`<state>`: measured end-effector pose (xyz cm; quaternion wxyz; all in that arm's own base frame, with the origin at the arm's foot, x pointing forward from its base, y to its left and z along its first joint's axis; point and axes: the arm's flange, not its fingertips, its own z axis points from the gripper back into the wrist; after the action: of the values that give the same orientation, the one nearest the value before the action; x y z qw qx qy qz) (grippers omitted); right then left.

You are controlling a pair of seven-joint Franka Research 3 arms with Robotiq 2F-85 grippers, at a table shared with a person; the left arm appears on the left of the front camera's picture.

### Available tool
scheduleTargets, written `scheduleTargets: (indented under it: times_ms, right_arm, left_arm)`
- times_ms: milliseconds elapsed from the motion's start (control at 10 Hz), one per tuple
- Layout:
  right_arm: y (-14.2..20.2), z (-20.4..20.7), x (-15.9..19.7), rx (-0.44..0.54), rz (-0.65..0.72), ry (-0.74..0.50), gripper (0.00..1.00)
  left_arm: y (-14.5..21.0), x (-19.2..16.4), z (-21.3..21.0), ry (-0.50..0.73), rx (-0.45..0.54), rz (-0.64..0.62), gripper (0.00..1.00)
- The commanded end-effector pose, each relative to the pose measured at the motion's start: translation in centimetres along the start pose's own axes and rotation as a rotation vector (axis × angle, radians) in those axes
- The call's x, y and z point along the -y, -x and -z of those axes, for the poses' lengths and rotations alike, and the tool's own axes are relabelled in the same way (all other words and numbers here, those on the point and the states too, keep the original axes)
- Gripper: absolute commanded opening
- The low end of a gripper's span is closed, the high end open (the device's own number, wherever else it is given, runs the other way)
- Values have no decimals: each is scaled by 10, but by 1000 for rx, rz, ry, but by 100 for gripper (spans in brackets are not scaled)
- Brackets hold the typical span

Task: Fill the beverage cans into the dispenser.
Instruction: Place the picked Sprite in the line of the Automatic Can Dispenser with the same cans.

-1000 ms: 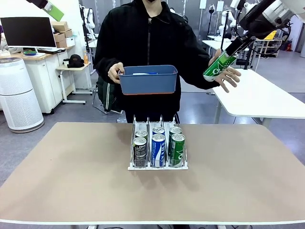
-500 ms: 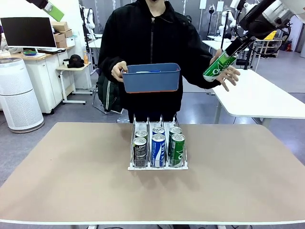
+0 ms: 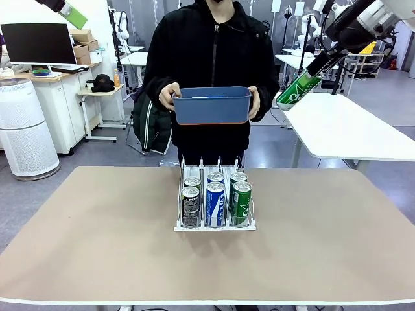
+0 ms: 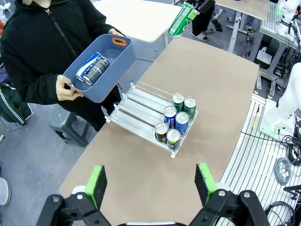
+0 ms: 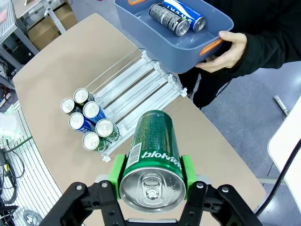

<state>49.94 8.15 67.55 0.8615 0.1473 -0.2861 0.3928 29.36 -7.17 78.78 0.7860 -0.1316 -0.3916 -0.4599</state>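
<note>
Right arm point(image 3: 369, 18) white; right end effector point(image 5: 151, 172) black, green pads point(image 5: 117, 173); person point(image 3: 214, 39) wears black zip jacket point(image 3: 188, 58).

Front view: fixed and low on the robot's side, facing across the table point(image 3: 78, 246) to the standing person point(image 3: 211, 52), with the dispenser point(image 3: 214, 227) centred at middle distance. Left wrist view: high up, looking steeply down between the fingers of the left gripper point(image 4: 151, 176). Right wrist view: high near the person's side, looking down along the green can point(image 5: 153, 141) in the right gripper point(image 5: 152, 168). Shared by all three: dispenser, table, the person's blue bin point(image 3: 211, 110).
</note>
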Motion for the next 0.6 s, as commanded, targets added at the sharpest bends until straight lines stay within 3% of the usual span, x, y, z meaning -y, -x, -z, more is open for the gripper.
scheduleTargets:
  times_ms: [0, 500]
  right_arm:
    - [7, -6, -10, -20, -6, -5, 58]
    - [65, -21, -78, -134, -21, 8, 58]
  left_arm:
    - [0, -1, 0, -4, -2, -3, 100]
    - [0, -1, 0, -4, -2, -3, 100]
